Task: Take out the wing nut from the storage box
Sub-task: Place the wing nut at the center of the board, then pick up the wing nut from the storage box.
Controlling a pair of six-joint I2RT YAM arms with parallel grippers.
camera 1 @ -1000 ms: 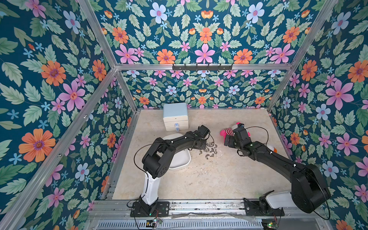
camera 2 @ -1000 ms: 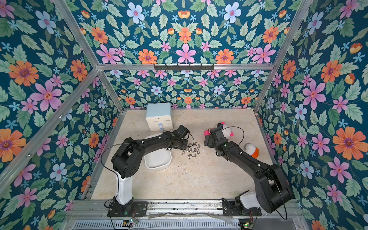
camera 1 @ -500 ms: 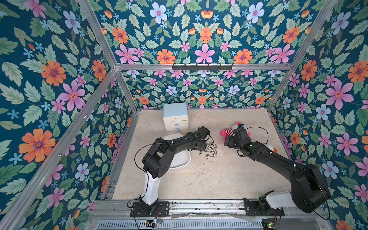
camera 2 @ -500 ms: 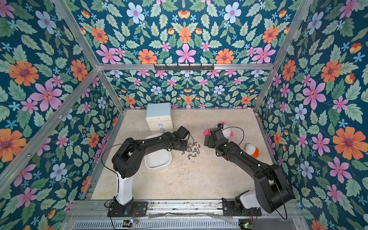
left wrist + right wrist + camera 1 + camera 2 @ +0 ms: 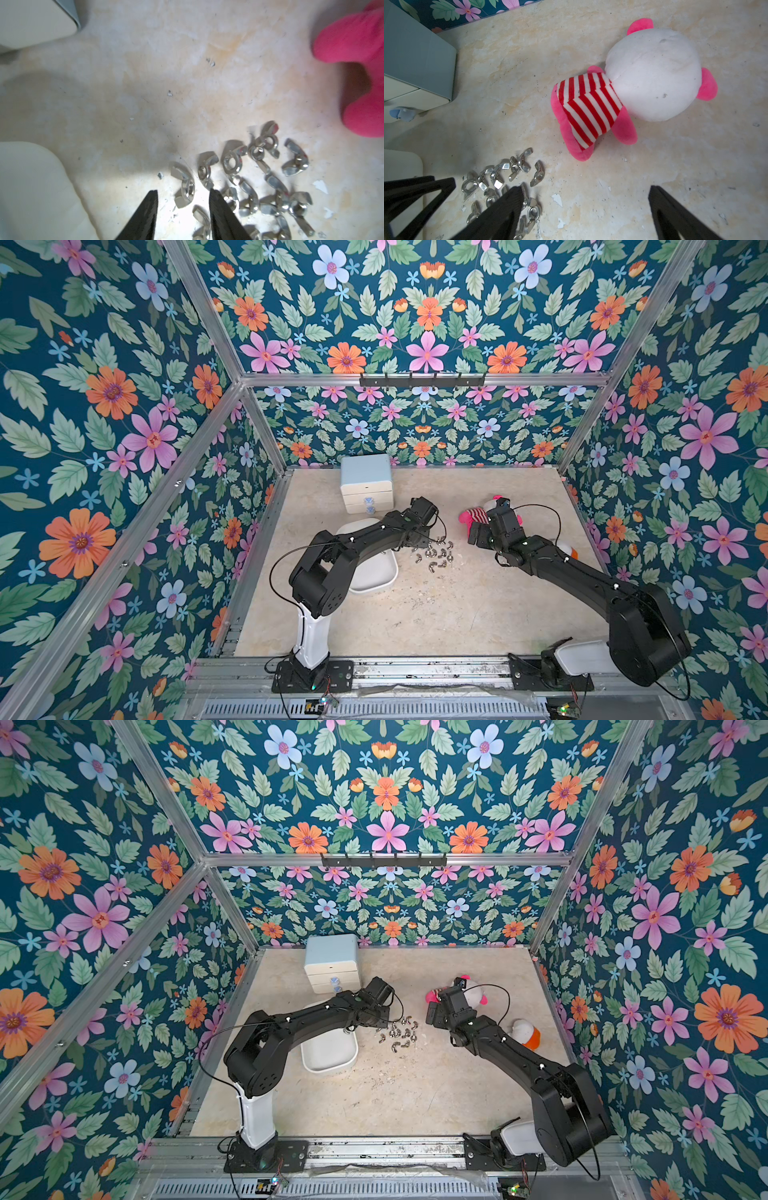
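Left claw (image 5: 183, 191) released, empty; 1 wing nut (image 5: 184, 192) lies on table (image 5: 187, 83) between its jaws, wings along claw's length, outside box (image 5: 31, 187), at pile's (image 5: 259, 182) box-side edge. Right claw (image 5: 585, 188) spread, empty, beside pile; left nearer.

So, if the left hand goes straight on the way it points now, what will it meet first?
Probably the wing nut lying just ahead of the left hand, at the edge of the pile of wing nuts, or the tabletop under it. Depth is unclear.

No readable text, label, brand or number shows on the storage box (image 5: 374, 572), the wing nuts (image 5: 436, 556) or anything else.
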